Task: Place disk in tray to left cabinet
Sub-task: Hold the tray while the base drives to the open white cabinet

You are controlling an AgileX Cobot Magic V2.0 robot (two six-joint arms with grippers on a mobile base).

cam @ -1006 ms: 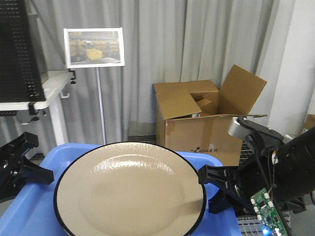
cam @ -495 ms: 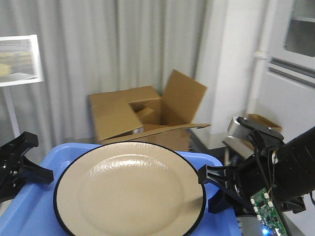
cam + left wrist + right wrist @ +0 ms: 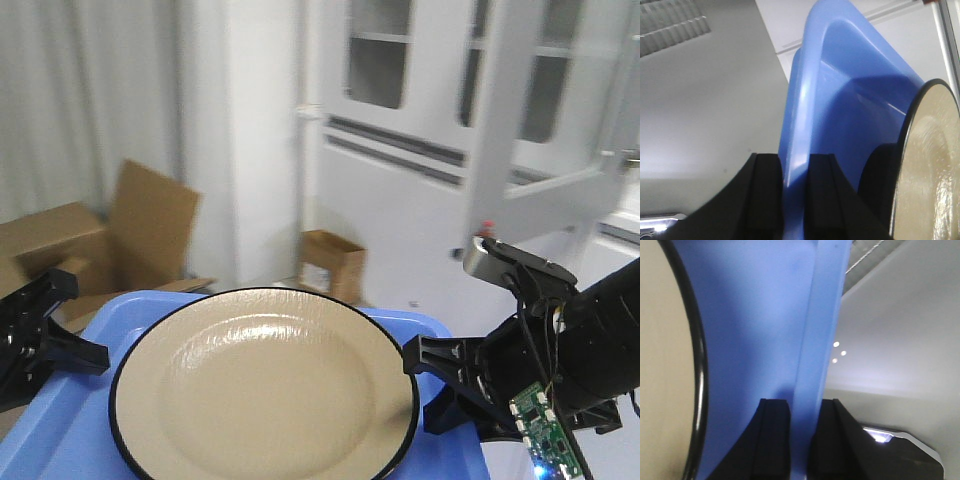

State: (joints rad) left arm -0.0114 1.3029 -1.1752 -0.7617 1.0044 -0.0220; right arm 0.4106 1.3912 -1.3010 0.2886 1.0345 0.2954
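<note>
Left gripper (image 3: 796, 167) and right gripper (image 3: 804, 412) each clench opposite rims of the stiff blue tray (image 3: 70, 430). The smooth disk (image 3: 265, 385) lies loose on the tray and will likely slide if tilted.

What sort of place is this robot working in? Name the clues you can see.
Probably an indoor lab or storage area, though the background is blurred. The clues are white doors with glass panes, open cardboard boxes on the floor, and a pale curtain along the wall.

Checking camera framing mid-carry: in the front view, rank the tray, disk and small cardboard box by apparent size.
1. tray, its rim showing around the disk
2. disk
3. small cardboard box, much farther away, so true size unsure
</note>
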